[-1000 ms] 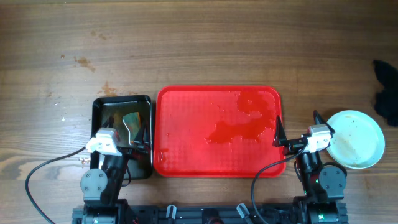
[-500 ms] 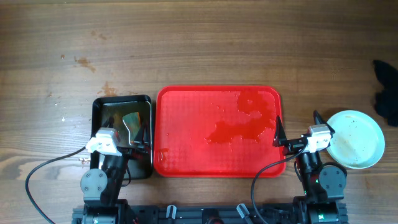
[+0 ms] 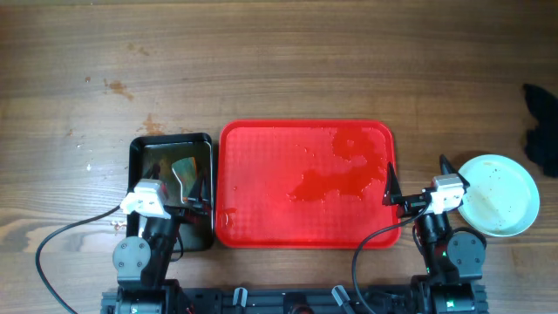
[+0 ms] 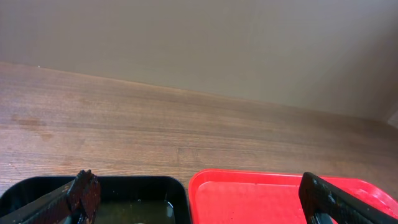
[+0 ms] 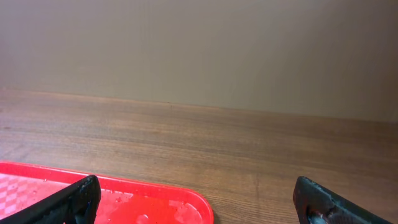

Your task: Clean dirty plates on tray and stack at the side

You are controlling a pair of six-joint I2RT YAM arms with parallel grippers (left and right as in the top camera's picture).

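Note:
The red tray (image 3: 261, 157) lies at the table's middle with a wet patch (image 3: 336, 181) on its right half and no plate on it. A pale blue-white plate (image 3: 499, 194) sits on the table right of the tray; I cannot tell how many lie stacked there. My left gripper (image 3: 179, 187) is open and empty over the black tray's near end; in the left wrist view (image 4: 198, 190) its fingers straddle the gap between the two trays. My right gripper (image 3: 417, 179) is open and empty between the red tray's right edge (image 5: 186, 199) and the plate.
A smaller black tray (image 3: 144, 153) holding murky liquid and a sponge (image 3: 183, 170) stands left of the red tray. A black object (image 3: 540, 126) lies at the right edge of the table. Bare wood runs across the far side.

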